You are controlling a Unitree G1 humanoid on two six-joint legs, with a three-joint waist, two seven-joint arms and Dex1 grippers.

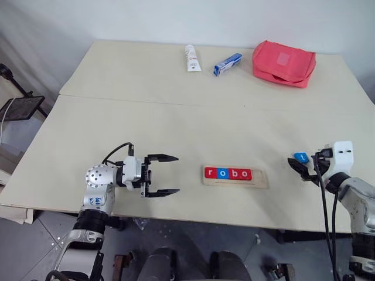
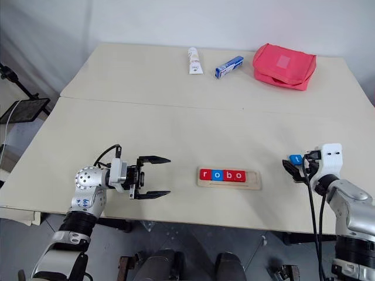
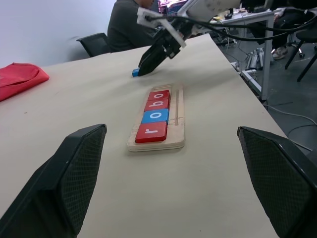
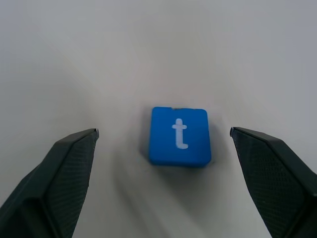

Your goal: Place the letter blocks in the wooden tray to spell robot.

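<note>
Tray: narrow pale wooden tray (image 1: 235,177) lying flat near the front edge of the beige table (image 1: 176,123), long axis running left to right across the robot's front.
Tray contents: four flat square letter tiles (image 1: 228,173) in a touching row, red r, blue o, red b, red o, filling the left part of the groove; the right end of the tray is bare wood. The letters read upright from the robot's side.
Loose tile: small blue square tile with a white t (image 4: 180,136), flat on the table well to the right of the tray, letter face up.
Right gripper (image 1: 300,165): black fingers spread wide apart, one on each side of the blue t tile, not touching it, nothing grasped.
Left gripper (image 1: 169,175): left of the tray, pointing toward it, fingers released and wide, holding nothing.
Far edge of table: white tube (image 1: 191,57), blue-and-white box (image 1: 227,64), red fabric pouch (image 1: 283,62).
</note>
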